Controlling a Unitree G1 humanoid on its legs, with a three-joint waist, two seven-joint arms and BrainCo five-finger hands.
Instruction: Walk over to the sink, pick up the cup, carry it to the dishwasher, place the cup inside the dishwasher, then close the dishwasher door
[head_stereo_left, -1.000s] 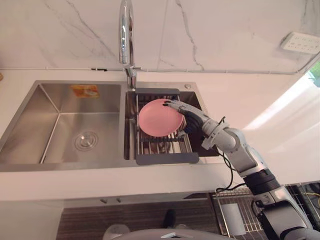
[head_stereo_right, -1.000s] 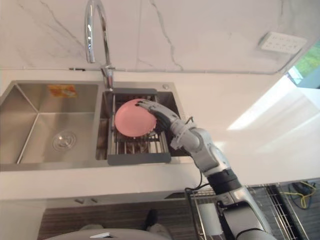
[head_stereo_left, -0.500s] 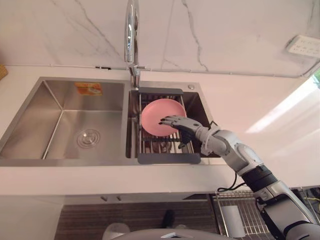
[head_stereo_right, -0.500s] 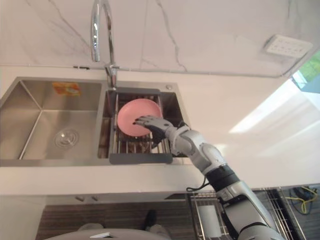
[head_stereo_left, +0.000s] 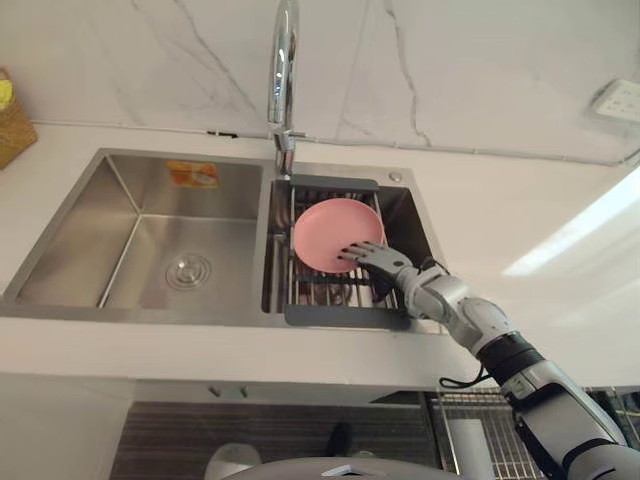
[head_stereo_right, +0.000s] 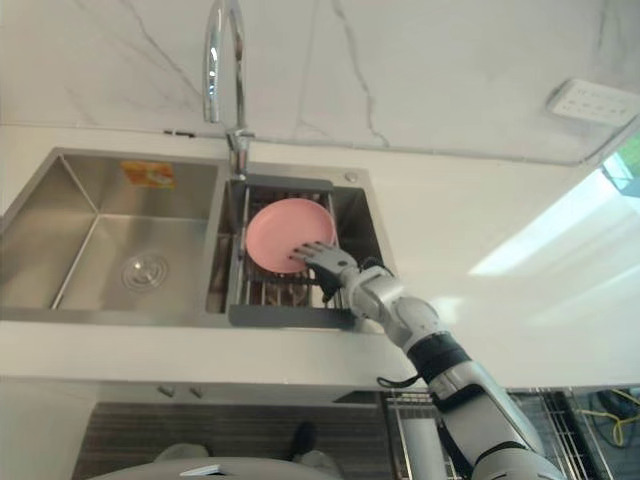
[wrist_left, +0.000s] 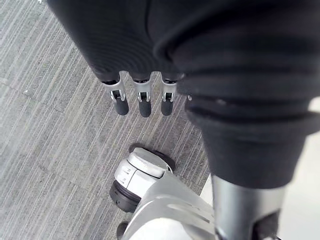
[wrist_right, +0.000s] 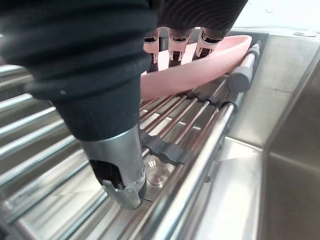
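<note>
Though partly under right robot hand (head_stereo_left: 385, 262), pink plate (head_stereo_left: 322, 225) on rack (head_stereo_left: 345, 315)

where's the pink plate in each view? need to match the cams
Left eye view: pink plate at centre, on the rack, right robot hand over its lower right edge.
Right eye view: same spot, left of centre.
Right wrist view: upper middle, lying on the rack bars past the fingers.
Left wrist view: floor below the open left robot hand.
Shared landmark: the rack.
</note>
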